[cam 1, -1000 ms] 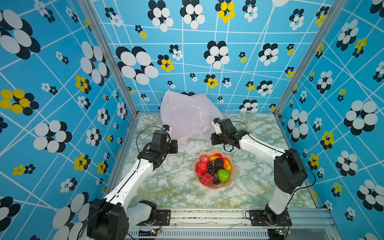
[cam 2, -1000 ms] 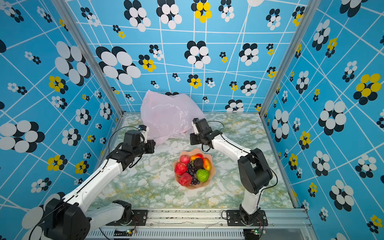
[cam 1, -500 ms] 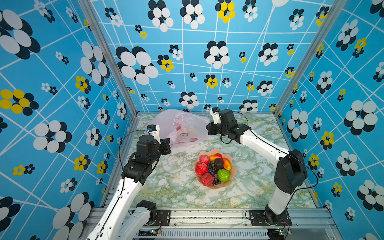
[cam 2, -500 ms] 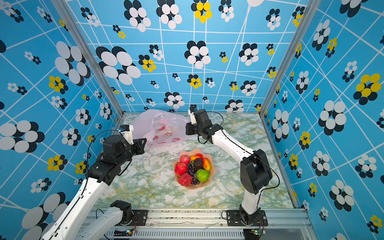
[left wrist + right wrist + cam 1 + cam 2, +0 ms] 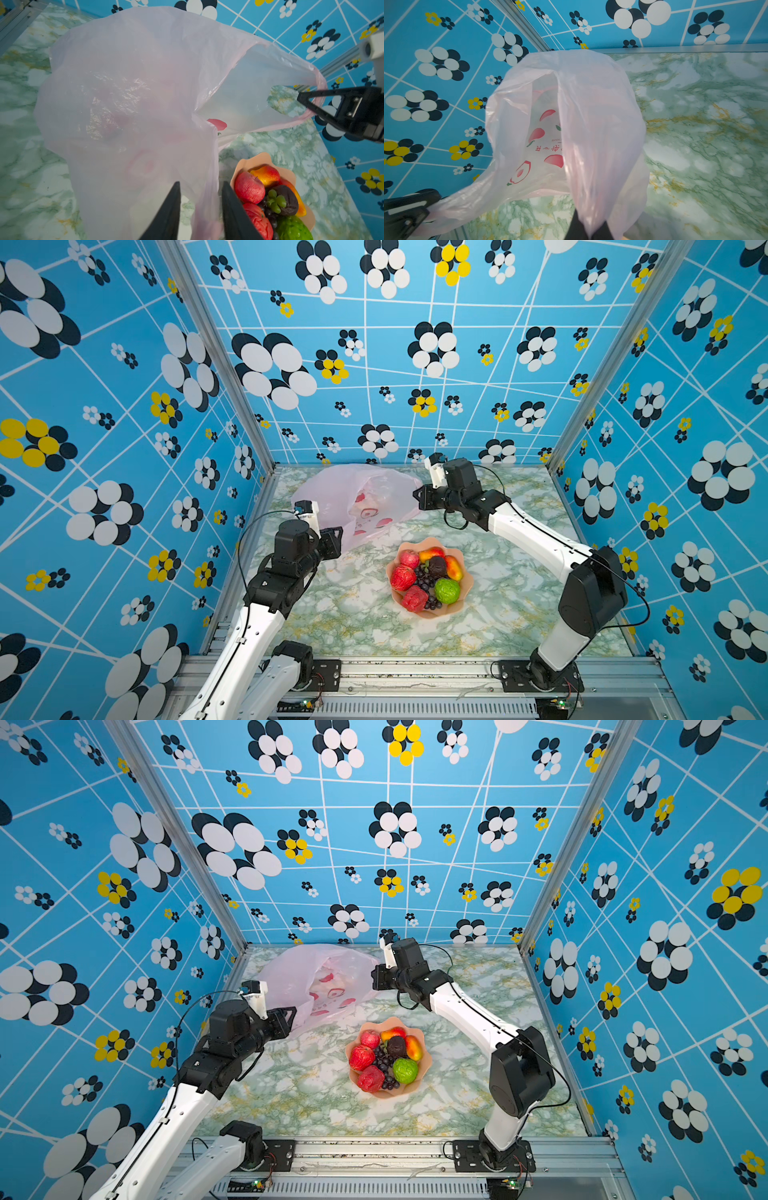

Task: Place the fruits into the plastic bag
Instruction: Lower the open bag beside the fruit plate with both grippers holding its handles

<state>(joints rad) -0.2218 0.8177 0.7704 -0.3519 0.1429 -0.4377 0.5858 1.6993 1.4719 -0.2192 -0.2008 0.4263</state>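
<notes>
Fruits (image 5: 428, 576) sit heaped in a peach scalloped bowl (image 5: 467, 583) near the middle of the marble table (image 5: 519, 614), toward its front edge: bumpy red ones, a green round one (image 5: 447, 590) and a dark grape bunch (image 5: 426, 583) among them, none inside the plastic bag (image 5: 332, 489). That pale-pink bag slumps on the table's back-left part, its rear reaching close to the back edge and the back-left corner, its mouth sagging open between the two grippers, with red prints showing through the film. At the bag's right end the right gripper (image 5: 417, 497) has its jaws pressed together on a loop handle, and the right wrist view shows the film bunched between the tips. At the bag's near-left edge the left gripper (image 5: 199, 185) has its jaws spread, thin film draped loosely between them and not clamped. A narrow strip of bare marble separates the bag's lower edge from the bowl's rim. Wider open marble lies right of the bowl, under the right arm, and along the front edge.
</notes>
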